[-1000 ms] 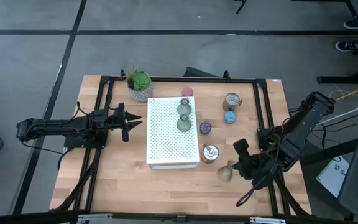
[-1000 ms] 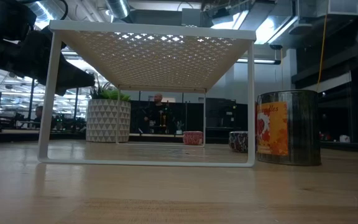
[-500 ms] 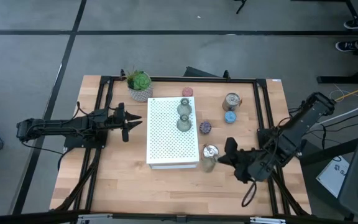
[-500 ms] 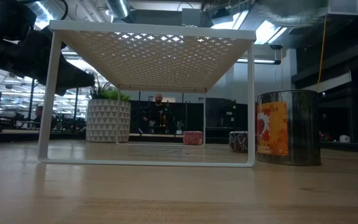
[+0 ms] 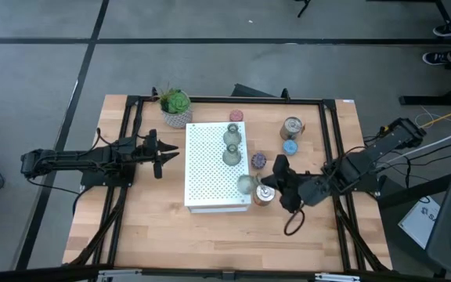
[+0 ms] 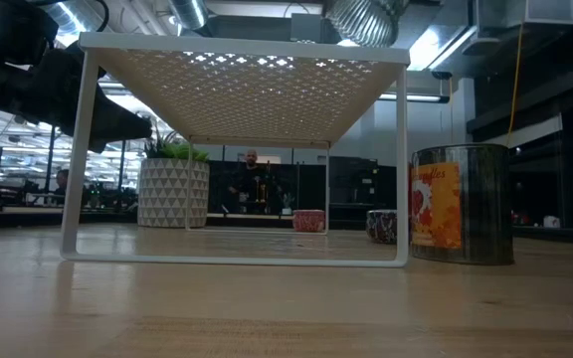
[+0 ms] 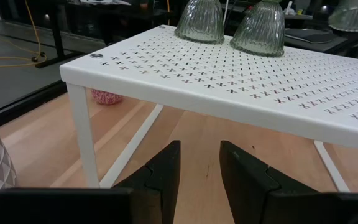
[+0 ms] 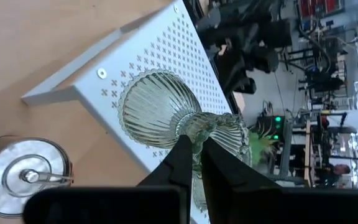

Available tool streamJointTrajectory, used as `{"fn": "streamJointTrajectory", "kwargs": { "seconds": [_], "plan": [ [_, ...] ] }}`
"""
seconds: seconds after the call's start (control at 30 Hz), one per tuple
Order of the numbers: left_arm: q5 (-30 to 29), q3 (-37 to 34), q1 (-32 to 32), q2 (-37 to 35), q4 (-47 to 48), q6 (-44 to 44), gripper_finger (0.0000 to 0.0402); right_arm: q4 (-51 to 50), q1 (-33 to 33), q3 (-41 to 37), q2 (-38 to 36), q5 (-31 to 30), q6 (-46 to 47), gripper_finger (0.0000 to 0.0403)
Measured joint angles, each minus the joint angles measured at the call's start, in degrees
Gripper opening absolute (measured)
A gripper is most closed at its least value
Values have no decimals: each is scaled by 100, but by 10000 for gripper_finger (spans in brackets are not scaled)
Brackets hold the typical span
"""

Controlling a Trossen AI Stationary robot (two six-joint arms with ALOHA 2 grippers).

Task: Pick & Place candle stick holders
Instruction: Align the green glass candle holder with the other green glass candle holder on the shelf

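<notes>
Fingers of the right gripper (image 8: 192, 160) pinch the olive-green ribbed glass holder (image 5: 246, 185) at its narrow neck, over the white perforated shelf's (image 5: 210, 176) corner; glass looks slippery, breakable.

ribbed glass holder (image 8: 160, 109) | matt white perforated rack (image 7: 241, 81) | wood table (image 5: 155, 227)

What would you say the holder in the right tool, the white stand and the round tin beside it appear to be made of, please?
The holder clamped in the right tool looks like clear greenish glass: ribbed, see-through, with bright glints. The white stand appears to be painted sheet metal, matte, punched with small crosses, on thin square legs. The round tin seems to be silvery metal with an orange label and a shiny, reflective top.
</notes>
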State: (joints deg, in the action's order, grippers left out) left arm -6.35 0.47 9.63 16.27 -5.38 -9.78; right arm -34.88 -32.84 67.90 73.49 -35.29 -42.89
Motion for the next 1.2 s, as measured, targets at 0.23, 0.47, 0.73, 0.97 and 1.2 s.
{"fn": "streamJointTrajectory", "kwargs": {
  "seconds": [0.23, 0.47, 0.73, 0.97, 1.2],
  "plan": [
    [0, 0, 1, -1, 1, 0, 107, 131, 313, 0, 1, 440, -211, 22],
    [0, 0, 1, 0, 0, 2, 107, 312, 332, 0, 244, 623, -423, 22],
    [0, 0, 1, 0, 1, 0, 107, 318, 330, 0, 525, 641, -660, 22],
    [0, 0, 0, 0, 0, 0, 107, 301, 332, 0, 527, 551, -662, 22],
    [0, 1, 1, 0, 2, 0, 107, 412, 370, 0, 529, 549, -706, 22]
  ]
}}
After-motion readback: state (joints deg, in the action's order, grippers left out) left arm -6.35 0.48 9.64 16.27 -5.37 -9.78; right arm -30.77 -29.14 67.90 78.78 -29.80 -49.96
